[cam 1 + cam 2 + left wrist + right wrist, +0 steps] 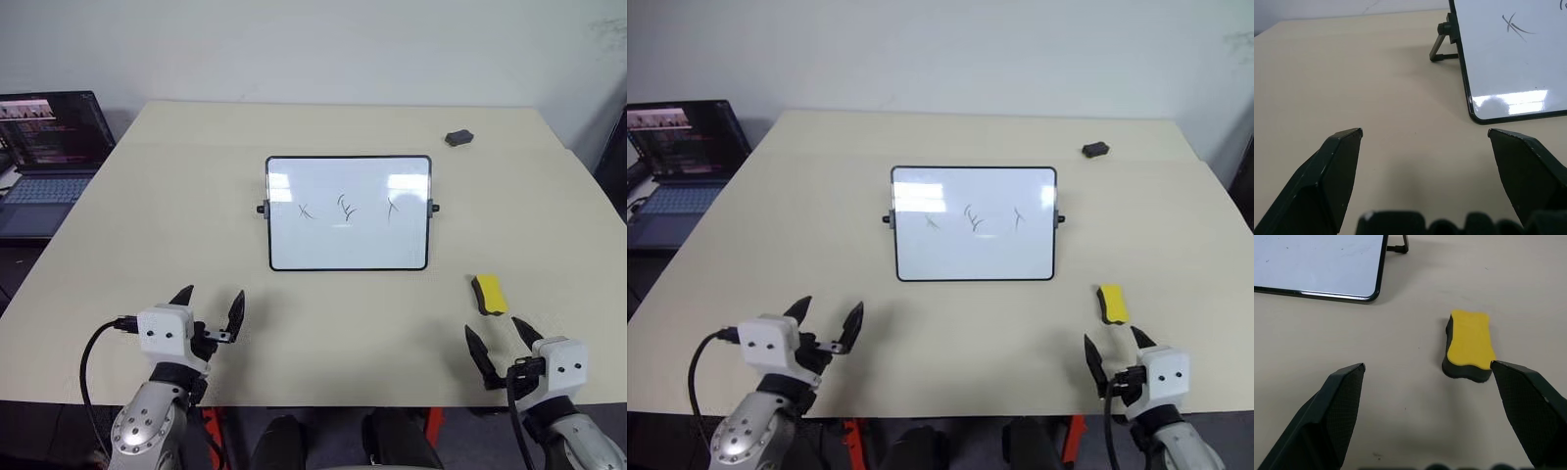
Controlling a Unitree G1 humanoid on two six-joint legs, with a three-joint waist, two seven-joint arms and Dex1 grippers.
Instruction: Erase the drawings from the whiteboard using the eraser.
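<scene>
The whiteboard [349,212] stands propped at the middle of the table, black-framed, with three small black drawings [344,208] across its centre: an x-like mark [1515,27], a squiggle and a Y-like mark. The yellow eraser [489,294] with its dark underside lies flat on the table to the right of the board's near corner. My right gripper [503,343] hovers open just short of the eraser [1469,344], nothing between its fingers. My left gripper [210,304] is open and empty near the table's front left, short of the board's lower left corner.
A small dark grey lump [458,137] lies at the table's far right. An open laptop [44,157] sits on a lower surface left of the beige table [176,196]. The table's front edge runs just under both grippers.
</scene>
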